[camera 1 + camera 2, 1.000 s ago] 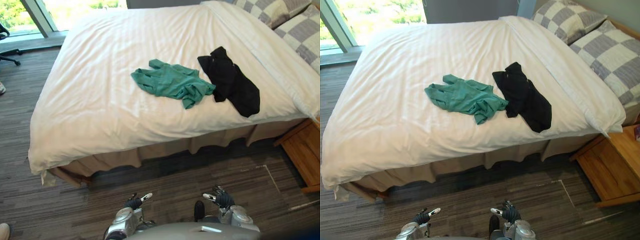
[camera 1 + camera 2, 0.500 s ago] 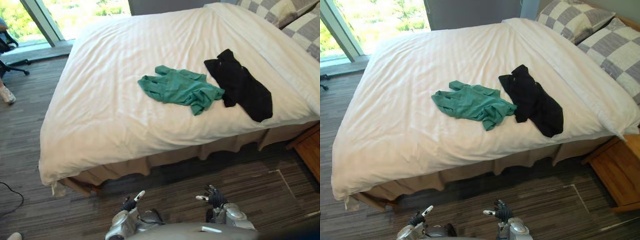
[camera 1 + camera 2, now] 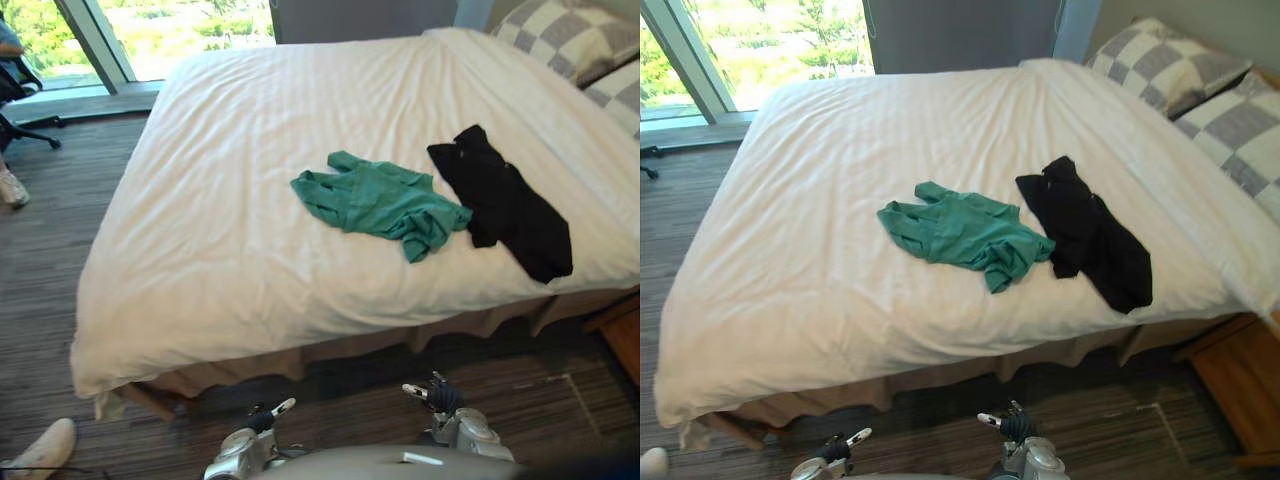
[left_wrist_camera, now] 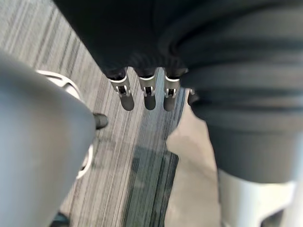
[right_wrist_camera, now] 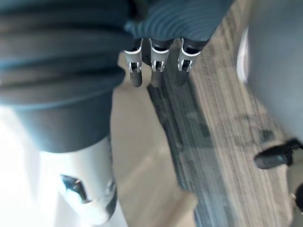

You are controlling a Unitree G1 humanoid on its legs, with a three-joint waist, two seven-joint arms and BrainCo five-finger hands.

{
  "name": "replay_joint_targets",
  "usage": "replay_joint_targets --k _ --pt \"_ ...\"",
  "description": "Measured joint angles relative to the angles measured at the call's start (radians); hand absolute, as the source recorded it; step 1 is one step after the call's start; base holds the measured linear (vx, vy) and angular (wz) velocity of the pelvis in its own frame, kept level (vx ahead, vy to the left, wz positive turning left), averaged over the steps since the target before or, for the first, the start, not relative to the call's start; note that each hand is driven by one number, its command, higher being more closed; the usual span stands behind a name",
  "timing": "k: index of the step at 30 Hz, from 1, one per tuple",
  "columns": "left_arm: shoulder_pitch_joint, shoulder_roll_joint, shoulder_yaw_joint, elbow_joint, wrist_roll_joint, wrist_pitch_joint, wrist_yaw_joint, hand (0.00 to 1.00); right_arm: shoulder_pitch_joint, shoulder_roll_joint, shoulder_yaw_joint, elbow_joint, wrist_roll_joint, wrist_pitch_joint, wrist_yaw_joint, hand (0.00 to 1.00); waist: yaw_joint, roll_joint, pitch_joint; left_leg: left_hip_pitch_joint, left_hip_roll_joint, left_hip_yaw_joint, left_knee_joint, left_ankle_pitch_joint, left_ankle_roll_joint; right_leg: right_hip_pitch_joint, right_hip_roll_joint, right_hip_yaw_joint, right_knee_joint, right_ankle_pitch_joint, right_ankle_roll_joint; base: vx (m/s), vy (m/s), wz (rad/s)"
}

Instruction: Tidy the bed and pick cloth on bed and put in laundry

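Lying on the white-sheeted bed [image 3: 220, 200], a crumpled green cloth garment [image 3: 385, 200] touches a black cloth garment [image 3: 510, 205]. Wrist views show the left robot hand [image 4: 149, 94] and right robot hand [image 5: 158, 71] straight-fingered and empty. The left eye view adds a person's white shoe [image 3: 40, 450].

White bed [image 3: 230, 230] cover with faint tone-on-tone stripes, ahead of both hands. Silver with dark fingertips and dark ribbed covers: left hand [image 3: 262, 416] and right hand [image 3: 437, 396]. On the white, a teal-green cloth [image 3: 385, 200] straight ahead of the right hand, and a plain black cloth [image 3: 505, 200] further toward that hand's outer side. Grey-and-white checked pillows [image 3: 1170, 65] far beyond the right hand. Beige bed skirt [image 3: 340, 348] nearest the hands. Floor [image 3: 60, 250] in dark grey-brown streaks beneath them. Orange-brown wooden nightstand [image 3: 1240, 390] out past the right hand. White shoe [image 3: 40, 450] out past the left hand.
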Motion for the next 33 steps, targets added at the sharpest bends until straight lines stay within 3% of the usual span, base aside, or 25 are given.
replay_joint_targets --k 1,5,9,10,15,20,23,24,27,29,33 --pt "-0.001 0.003 0.002 0.003 0.006 -0.002 0.006 0.0 0.001 0.002 0.005 0.011 0.001 -0.01 0.001 0.0 0.0 -0.01 -0.004 0.006 0.003 -0.007 -0.005 0.0 -0.015 0.001 0.018 0.017 -0.031 0.018 0.001 0.14 -0.176 -0.21" --pt "-0.009 -0.039 0.03 0.023 0.006 -0.013 0.02 0.0 -0.009 -0.028 0.046 0.025 0.013 -0.036 0.016 0.0 -0.006 0.045 -0.011 0.005 0.061 0.005 -0.042 0.028 -0.056 0.05 0.103 -0.002 -0.175 0.055 -0.009 0.12 -0.109 -0.12" --pt "-0.007 -0.063 0.039 0.031 0.005 -0.036 0.019 0.0 -0.006 -0.045 0.047 0.04 0.021 -0.037 0.035 0.0 -0.004 0.069 -0.019 0.02 0.084 -0.001 -0.054 0.042 -0.07 0.129 0.139 -0.033 -0.294 0.097 -0.01 0.06 -0.072 0.11" --pt "-0.018 -0.063 -0.043 0.037 0.017 -0.07 -0.005 0.0 -0.012 -0.068 0.081 0.029 0.02 -0.019 0.048 0.0 -0.003 0.101 0.013 0.001 0.075 -0.032 -0.049 0.031 -0.065 0.182 0.155 -0.049 -0.443 0.181 -0.007 0.0 0.0 0.04" --pt "-0.021 -0.062 -0.042 0.037 0.017 -0.07 -0.003 0.0 -0.012 -0.067 0.081 0.029 0.02 -0.019 0.048 0.0 -0.003 0.098 0.016 0.001 0.075 -0.033 -0.049 0.031 -0.065 0.182 0.155 -0.049 -0.443 0.181 -0.007 0.0 0.0 0.0" --pt "-0.037 -0.052 -0.079 0.04 -0.086 -0.072 0.112 0.0 -0.007 -0.067 0.062 0.021 0.084 -0.018 0.048 0.0 -0.012 0.095 0.016 -0.019 0.076 -0.051 -0.025 0.012 -0.063 0.178 0.152 -0.051 -0.444 0.179 -0.006 0.0 -0.004 0.04" --pt "-0.041 -0.035 -0.077 0.05 -0.256 -0.084 0.253 0.0 0.003 -0.067 -0.007 0.019 0.173 -0.014 0.033 0.0 -0.017 0.087 0.013 -0.02 0.075 -0.051 -0.021 0.006 -0.062 0.176 0.152 -0.044 -0.444 0.178 -0.007 0.01 -0.011 -0.04" --pt "-0.046 -0.033 -0.025 0.06 -0.363 -0.093 0.326 0.0 0.012 -0.068 -0.081 0.02 0.227 -0.005 0.017 0.0 -0.026 0.081 0.012 -0.018 0.073 -0.051 -0.019 0.003 -0.061 0.176 0.152 -0.038 -0.444 0.178 -0.007 0.01 -0.015 -0.11" --pt "-0.042 0.009 0.127 0.054 -0.536 -0.094 0.443 0.0 0.057 -0.087 -0.243 0.021 0.369 0.001 -0.028 0.0 -0.033 0.07 0.004 -0.014 0.071 -0.06 -0.014 0.002 -0.06 0.174 0.151 -0.03 -0.442 0.178 -0.008 0.01 -0.028 -0.14" --pt "-0.033 0.051 0.233 0.023 -0.567 -0.097 0.485 0.0 0.09 -0.12 -0.326 0.019 0.436 -0.003 -0.055 0.0 -0.045 0.065 0.002 -0.015 0.069 -0.062 -0.014 0.002 -0.06 0.176 0.149 -0.027 -0.438 0.179 -0.008 -0.02 -0.029 -0.04" --pt "0.0 0.134 0.472 -0.069 -0.557 -0.1 0.52 0.0 0.159 -0.185 -0.527 -0.039 0.533 -0.063 -0.091 0.0 -0.055 0.079 -0.013 -0.009 0.065 -0.052 -0.013 0.002 -0.059 0.178 0.145 -0.014 -0.438 0.18 -0.009 -0.05 -0.03 -0.07"
